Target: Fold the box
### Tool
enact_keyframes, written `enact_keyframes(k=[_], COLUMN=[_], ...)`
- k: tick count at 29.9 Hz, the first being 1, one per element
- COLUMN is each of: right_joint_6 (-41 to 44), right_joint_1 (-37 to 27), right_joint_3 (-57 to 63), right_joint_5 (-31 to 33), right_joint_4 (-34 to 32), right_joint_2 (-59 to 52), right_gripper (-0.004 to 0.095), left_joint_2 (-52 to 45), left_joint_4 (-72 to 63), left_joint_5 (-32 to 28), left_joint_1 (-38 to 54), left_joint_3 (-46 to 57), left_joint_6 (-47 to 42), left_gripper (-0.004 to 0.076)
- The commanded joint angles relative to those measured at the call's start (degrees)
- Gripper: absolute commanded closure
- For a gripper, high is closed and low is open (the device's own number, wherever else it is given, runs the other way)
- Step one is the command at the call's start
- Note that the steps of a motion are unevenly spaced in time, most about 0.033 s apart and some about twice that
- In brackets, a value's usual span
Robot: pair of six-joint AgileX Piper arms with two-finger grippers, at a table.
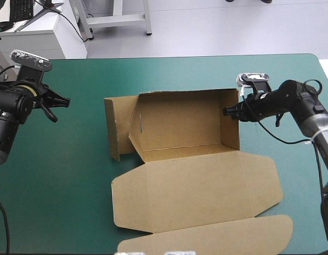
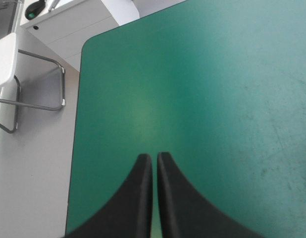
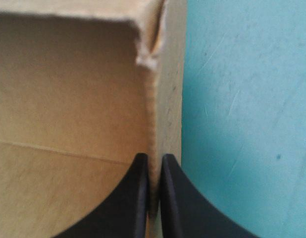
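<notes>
The brown box (image 1: 180,125) stands mid-table as an open tray, its far and right walls raised. Its left end flap (image 1: 117,130) leans outward beside a slotted inner flap. The lid (image 1: 196,186) lies flat toward the near edge. My right gripper (image 1: 226,112) is at the right wall's top edge, shut on it. In the right wrist view that wall's rim (image 3: 154,99) runs straight ahead from between the fingers of the right gripper (image 3: 154,159), with the tray's inside to one side. My left gripper (image 1: 66,102) hovers left of the box, and the left gripper (image 2: 154,158) is shut over bare cover.
The lid's tuck flap (image 1: 206,241) reaches the table's near edge. Bare teal-green cover (image 1: 63,175) lies left of the box and a strip of it (image 1: 291,175) to the right. The table's left edge and rounded far corner (image 2: 83,54) show ahead of the left gripper.
</notes>
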Motion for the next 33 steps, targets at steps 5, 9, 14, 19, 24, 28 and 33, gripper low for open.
enact_keyframes(k=[5,9,14,19,24,28,33], right_joint_6=[0.6,2.2,6.5,9.6,13.0,13.4,14.0], right_joint_1=[-0.1,-0.1,-0.1,-0.1,-0.1,0.7,2.2], right_joint_3=[-11.4,-18.6,-27.7,-34.7,-35.8,-35.8,-35.8], right_joint_5=[0.7,4.9,11.5,19.2,19.2,19.2,19.2], right_joint_4=[-0.6,-1.5,-5.1,-9.7,-8.3,-6.5,-7.6], right_joint_2=[7.0,9.9,12.4,12.8,11.4,11.6,14.4], right_gripper=[0.0796,0.0557,0.0342,0.0336,0.0336,0.0336,0.0337], left_joint_2=[-0.1,-0.1,-0.1,-0.1,-0.1,-0.1,-0.1], left_joint_4=[-2.9,-3.4,-2.8,-2.7,-2.8,-2.8,-2.9], left_joint_5=[-0.3,0.1,0.3,0.4,0.7,1.4,1.6], left_joint_1=[0.0,0.0,0.0,0.0,0.0,0.0,0.0], left_joint_3=[-1.1,-1.1,-1.1,-1.1,-1.1,-1.1,-1.1], left_joint_6=[2.4,3.5,3.5,3.5,3.6,3.6,3.6], left_gripper=[0.071,0.071,0.071,0.071,0.071,0.0711,0.0711])
